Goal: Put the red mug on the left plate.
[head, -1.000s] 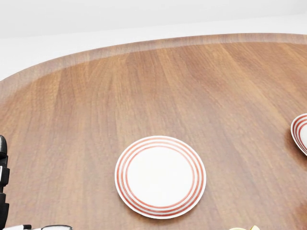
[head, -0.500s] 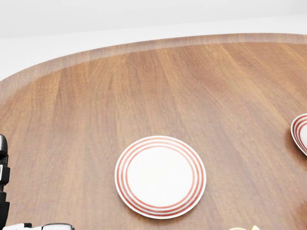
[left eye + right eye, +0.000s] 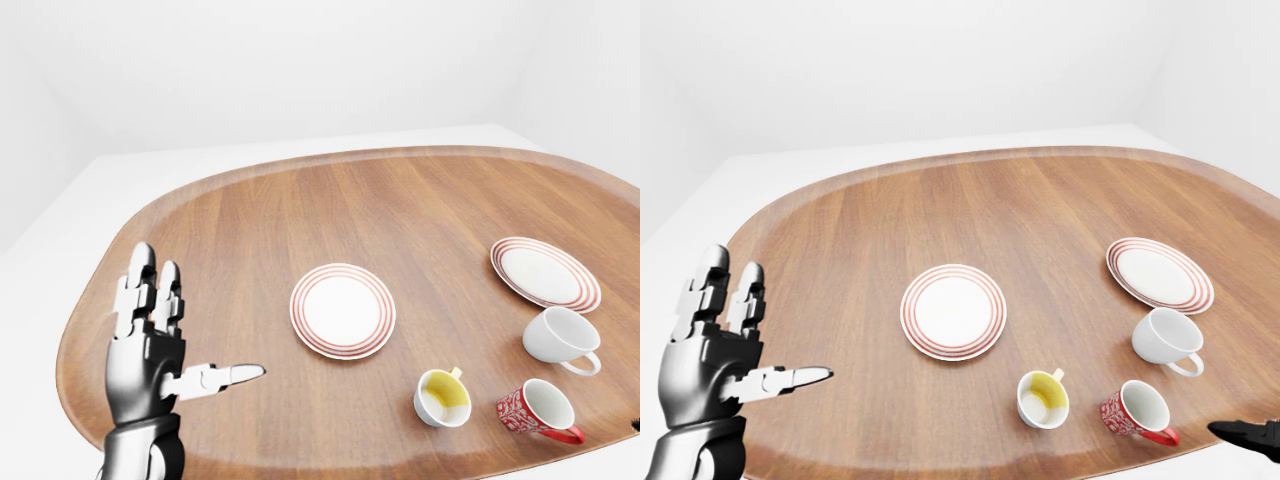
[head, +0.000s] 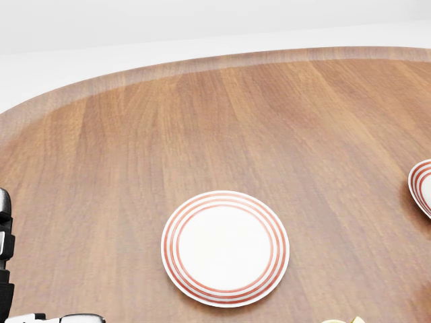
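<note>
The red patterned mug (image 3: 1135, 410) stands upright on the wooden table, near the bottom right of the right-eye view, its mouth facing up toward me and its handle to the right. The left plate (image 3: 342, 310), white with red rings, sits bare in the middle of the table. My left hand (image 3: 190, 325) is raised at the lower left, open, fingers spread and thumb pointing right, well apart from the plate. Only a dark tip of my right hand (image 3: 1250, 435) shows at the bottom right edge, just right of the red mug.
A second ringed plate (image 3: 545, 273) lies at the right. A white mug (image 3: 560, 338) sits below it and a yellow-lined mug (image 3: 442, 397) left of the red one. The oval table's rim (image 3: 300, 160) curves round the top and left.
In the head view my left hand's edge has shifted very slightly to the right. The plates have not moved.
</note>
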